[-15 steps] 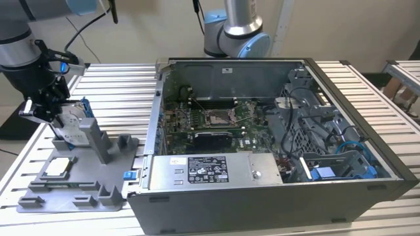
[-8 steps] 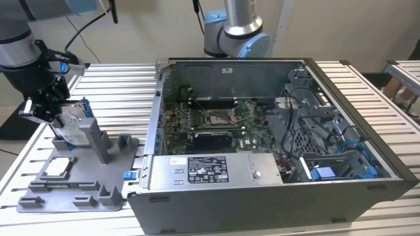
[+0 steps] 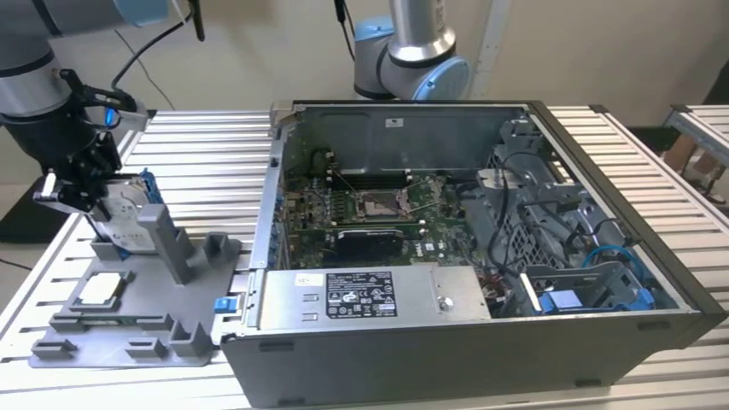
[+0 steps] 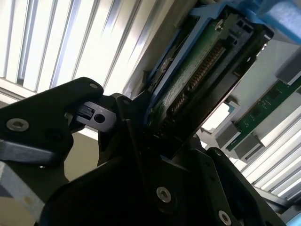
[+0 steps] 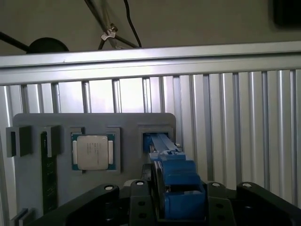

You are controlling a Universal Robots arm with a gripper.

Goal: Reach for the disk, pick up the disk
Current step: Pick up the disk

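Note:
The disk [image 3: 128, 215] is a silver drive with a white label in a blue bracket. It stands tilted on edge over the back slot of the grey holder tray [image 3: 137, 342], at the exterior view's left. My gripper [image 3: 94, 198] comes down on it from above and is shut on the disk. In the second wrist view, black fingers [image 4: 117, 122] clamp the disk's green circuit-board side and blue frame [image 4: 188, 80]. The first wrist view has the blue bracket [image 5: 176, 181] held between the gripper's two sides, above the tray's slot [image 5: 155, 139].
A small square silver chip [image 3: 101, 289] [image 5: 91, 151] lies in a pocket of the tray, beside a grey upright post [image 3: 171, 243]. An open computer case [image 3: 456, 248] stands close to the tray on the exterior view's right. A second arm's base [image 3: 411, 60] stands behind it on the slatted table.

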